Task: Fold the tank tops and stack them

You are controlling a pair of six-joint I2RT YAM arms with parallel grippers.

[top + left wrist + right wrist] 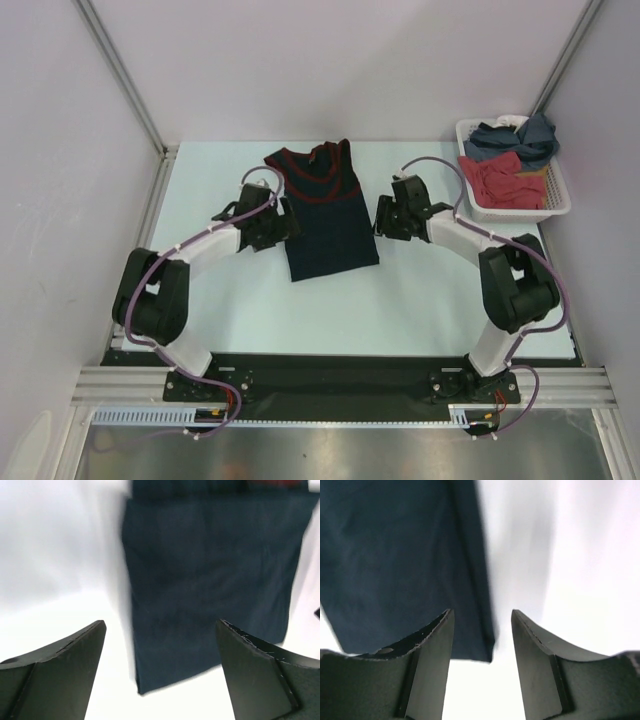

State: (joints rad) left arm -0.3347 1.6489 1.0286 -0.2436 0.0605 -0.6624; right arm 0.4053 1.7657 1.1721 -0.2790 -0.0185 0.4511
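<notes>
**Mia:** What does the navy tank top (325, 215) look like?

**Ben:** It is dark blue with red trim on the neck and arm holes. It lies flat and smooth in the middle of the table (430, 300).

**Mia:** Which way does it point?

**Ben:** The neck is at the far end and the bottom hem is near the arms. Its long side runs from near to far (the hem end leans a bit to the right).

**Mia:** And the grippers?

**Ben:** The left gripper (283, 222) is at its left side and the right gripper (385, 215) at its right side. Both have their fingers spread and hold nothing.

**Mia:** Where is the other one?

**Ben:** The slate-blue tank top (515, 140) is crumpled in the white basket (562, 205), beside a red garment (505, 180).
</notes>
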